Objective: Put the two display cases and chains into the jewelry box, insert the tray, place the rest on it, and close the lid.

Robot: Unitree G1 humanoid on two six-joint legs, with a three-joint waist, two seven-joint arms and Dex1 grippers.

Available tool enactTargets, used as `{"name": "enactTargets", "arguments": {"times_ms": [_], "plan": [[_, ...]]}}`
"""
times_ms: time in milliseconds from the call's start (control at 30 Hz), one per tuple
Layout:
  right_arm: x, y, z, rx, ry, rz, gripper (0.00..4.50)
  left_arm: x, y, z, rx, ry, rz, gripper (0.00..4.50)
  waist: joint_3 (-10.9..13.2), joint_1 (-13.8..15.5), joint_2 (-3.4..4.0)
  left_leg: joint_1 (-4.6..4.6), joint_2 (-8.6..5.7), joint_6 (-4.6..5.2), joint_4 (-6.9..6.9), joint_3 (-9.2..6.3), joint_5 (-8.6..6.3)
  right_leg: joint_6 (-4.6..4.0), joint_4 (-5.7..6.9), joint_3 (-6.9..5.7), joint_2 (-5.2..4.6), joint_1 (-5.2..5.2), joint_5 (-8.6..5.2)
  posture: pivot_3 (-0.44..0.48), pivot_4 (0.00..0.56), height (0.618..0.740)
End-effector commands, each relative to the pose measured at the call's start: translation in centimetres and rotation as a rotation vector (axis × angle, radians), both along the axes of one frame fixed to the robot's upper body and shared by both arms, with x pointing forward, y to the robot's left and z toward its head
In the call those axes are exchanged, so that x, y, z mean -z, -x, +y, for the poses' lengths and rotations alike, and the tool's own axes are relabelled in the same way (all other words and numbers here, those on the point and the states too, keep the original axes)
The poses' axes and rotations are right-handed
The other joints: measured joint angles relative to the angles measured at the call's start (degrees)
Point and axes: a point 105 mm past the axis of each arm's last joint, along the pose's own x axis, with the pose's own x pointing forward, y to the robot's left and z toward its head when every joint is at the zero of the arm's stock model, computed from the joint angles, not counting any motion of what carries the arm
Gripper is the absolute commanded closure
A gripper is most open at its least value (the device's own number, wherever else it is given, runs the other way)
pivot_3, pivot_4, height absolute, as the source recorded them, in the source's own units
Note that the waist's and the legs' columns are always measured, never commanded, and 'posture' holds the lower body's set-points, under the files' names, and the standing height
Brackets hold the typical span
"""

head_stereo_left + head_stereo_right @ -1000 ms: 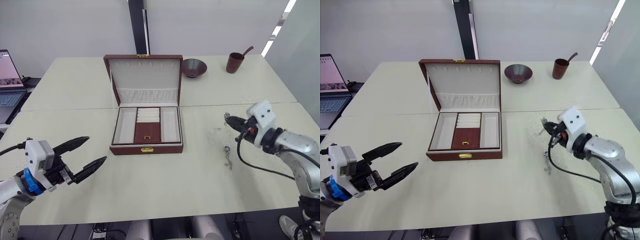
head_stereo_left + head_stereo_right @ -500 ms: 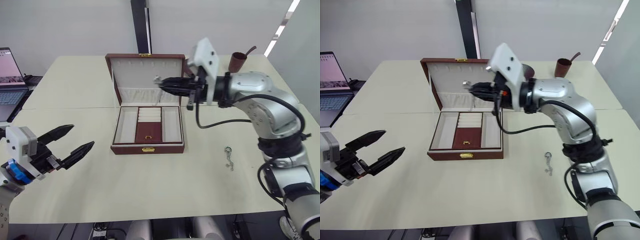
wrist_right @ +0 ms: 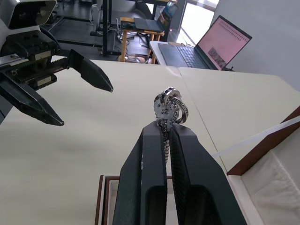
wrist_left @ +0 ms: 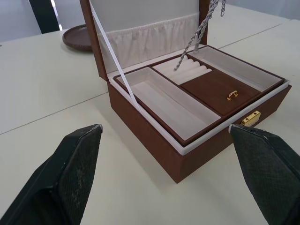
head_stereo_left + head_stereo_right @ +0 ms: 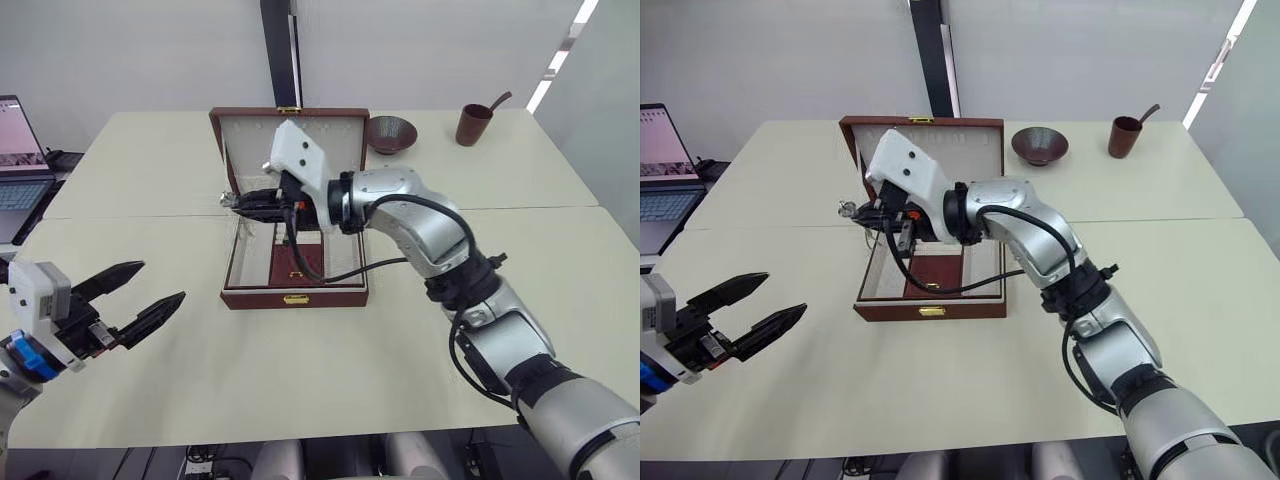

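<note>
The jewelry box [image 5: 294,297] stands mid-table with its lid [image 5: 970,143] upright. The tray [image 4: 165,99] sits inside it, brown centre panel and gold pull showing. My right gripper [image 5: 238,202] reaches across above the box's left side, shut on a silvery chain [image 3: 169,105] whose ringed end pokes out above the fingertips. In the left wrist view the chain [image 4: 200,32] dangles over the tray's ring rolls. My left gripper [image 5: 132,302] hovers open, low over the table, left of the box and well apart from it. The display cases are out of view.
A dark bowl [image 5: 388,133] and a brown cup [image 5: 470,125] with a spoon stand at the back right. A laptop [image 5: 14,152] sits on a side table at far left. A white ribbon [image 4: 112,70] ties the lid to the box.
My right arm has swung left across the open box with the chain, from over the table on its right to its left side. The left gripper has barely moved.
</note>
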Motion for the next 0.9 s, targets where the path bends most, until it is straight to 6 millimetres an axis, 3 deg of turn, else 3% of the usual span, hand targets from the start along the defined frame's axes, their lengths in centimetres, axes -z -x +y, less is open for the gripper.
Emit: {"name": "enactTargets", "arguments": {"times_ms": [33, 233, 533, 733, 900], "plan": [[1.1, -0.3, 0.9, -0.009, 0.031, -0.035, 4.49, -0.9, 0.1, 0.1, -0.005, -0.012, -0.039, 0.0, 0.0, -0.1, 0.01, 0.01, -0.02, 0.0, 0.0, 0.0, 0.0, 0.0, 0.0, 0.0, 0.01, 0.0, 0.0, 0.0, 0.15, 0.74], [3.4, -0.5, 1.9, -0.016, 0.092, -0.014, 4.49, -0.9, 0.1, -0.4, 0.027, 0.002, -0.033, 0.0, 0.0, -0.2, 0.03, 0.0, -0.02, -0.01, -0.01, 0.0, -0.01, -0.01, 0.0, 0.0, 0.01, -0.01, 0.0, 0.0, 0.15, 0.74], [5.1, -1.2, 2.5, 0.03, 0.161, 0.039, 4.49, -0.6, 0.3, -0.9, 0.059, 0.008, -0.019, 0.0, 0.0, -0.6, 0.07, 0.0, -0.01, -0.02, -0.03, -0.04, -0.01, -0.03, 0.0, 0.0, 0.0, -0.02, -0.01, 0.0, 0.15, 0.74], [3.8, -1.6, 2.5, 0.061, 0.117, 0.062, 2.91, -0.7, 0.4, -1.2, 0.083, 0.019, -0.02, 0.0, 0.1, -0.9, 0.14, 0.0, 0.0, -0.03, -0.04, -0.1, -0.02, -0.04, 0.0, -0.01, -0.04, -0.02, -0.01, 0.0, 0.15, 0.74], [1.7, -2.1, 0.6, 0.093, 0.053, 0.04, 1.63, -0.8, 0.6, -1.4, 0.098, 0.02, -0.017, 0.0, 0.1, -0.9, 0.17, -0.01, -0.01, -0.04, -0.04, -0.13, -0.02, -0.05, 0.0, -0.02, -0.04, -0.02, -0.02, 0.0, 0.15, 0.74]]}}
